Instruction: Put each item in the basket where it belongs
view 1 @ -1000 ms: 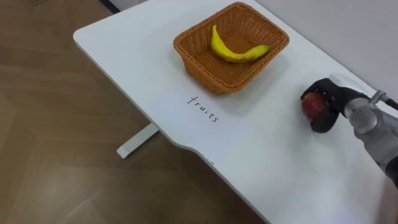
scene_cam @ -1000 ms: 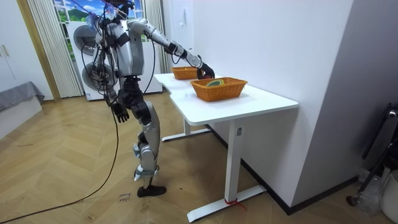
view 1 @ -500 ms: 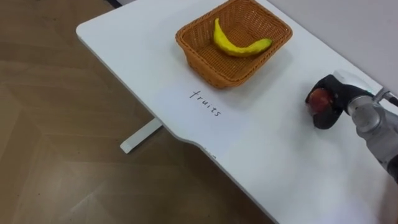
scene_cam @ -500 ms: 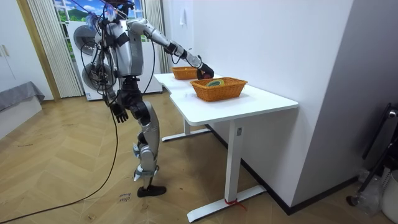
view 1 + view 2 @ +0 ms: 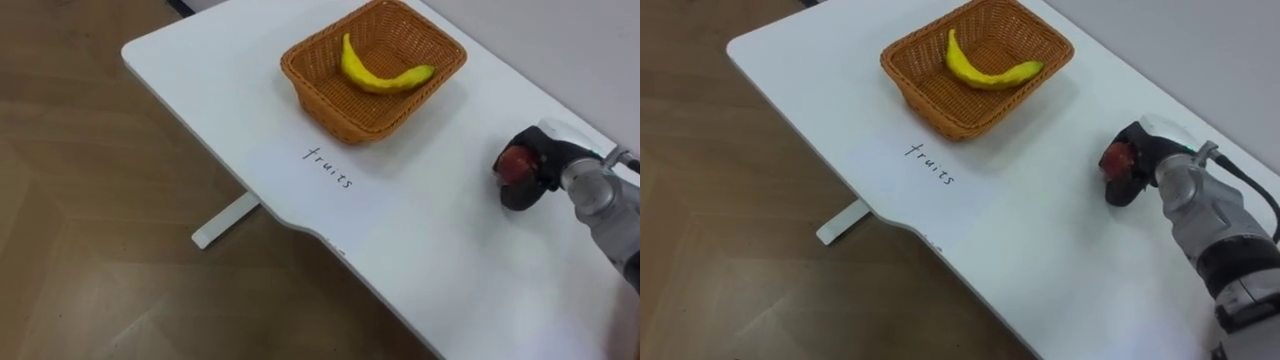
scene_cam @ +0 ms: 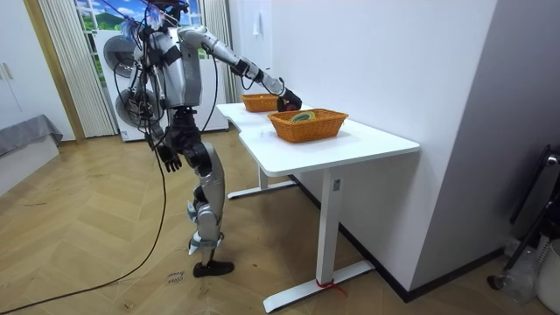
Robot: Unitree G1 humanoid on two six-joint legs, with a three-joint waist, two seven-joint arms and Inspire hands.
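Left eye view: right hand [image 5: 549, 160] grips apple [image 5: 512, 164].

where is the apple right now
In the eye views the apple is gripped by the right hand at the right side of the white table, well apart from the fruit basket holding the banana.

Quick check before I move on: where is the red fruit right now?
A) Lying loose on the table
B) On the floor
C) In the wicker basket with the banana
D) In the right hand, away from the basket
D: the right hand has its fingers curled round the red fruit over the white table, well apart from the wicker basket, which holds just the banana.
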